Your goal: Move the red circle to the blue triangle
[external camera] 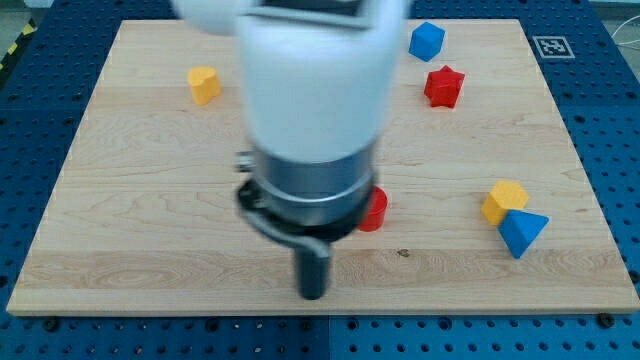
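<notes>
The red circle (374, 210) lies near the board's middle, mostly hidden behind the arm; only its right edge shows. The blue triangle (522, 232) lies at the view's right, touching a yellow block (503, 200) just above it. My tip (314, 294) is at the lower end of the dark rod, below and to the left of the red circle, apart from it. The arm's blurred white and grey body covers the board's upper middle.
A blue cube (426, 41) and a red star (444, 87) lie at the view's top right. A yellow block (203, 85) lies at the top left. The wooden board (120, 250) ends close below my tip.
</notes>
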Available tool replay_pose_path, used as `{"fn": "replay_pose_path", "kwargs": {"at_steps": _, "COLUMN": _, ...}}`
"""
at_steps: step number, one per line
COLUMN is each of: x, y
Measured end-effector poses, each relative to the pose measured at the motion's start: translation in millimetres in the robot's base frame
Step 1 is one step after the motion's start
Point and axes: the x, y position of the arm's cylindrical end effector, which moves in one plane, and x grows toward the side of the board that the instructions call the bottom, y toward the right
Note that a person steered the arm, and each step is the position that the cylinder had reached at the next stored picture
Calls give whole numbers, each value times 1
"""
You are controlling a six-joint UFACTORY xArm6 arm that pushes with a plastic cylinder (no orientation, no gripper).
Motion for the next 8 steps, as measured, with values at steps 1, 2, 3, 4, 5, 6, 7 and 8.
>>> {"fn": "replay_pose_path", "kwargs": {"at_steps": 1, "x": -9, "y": -48}}
{"fn": "replay_pose_path", "kwargs": {"at_steps": 2, "x": -49, "y": -84}}
{"fn": "replay_pose_path", "kwargs": {"at_steps": 3, "x": -100, "y": -94}}
{"fn": "replay_pose_path", "kwargs": {"at_steps": 4, "x": -127, "y": -66}}
{"fn": "replay_pose_path", "kwargs": {"at_steps": 5, "x": -130, "y": -2}}
{"fn": "replay_pose_path", "kwargs": {"at_steps": 6, "x": -128, "y": 62}}
{"fn": "replay_pose_path", "kwargs": {"at_steps": 7, "x": -115, "y": 116}}
{"fn": "replay_pose_path", "kwargs": {"at_steps": 8, "x": -108, "y": 123}}
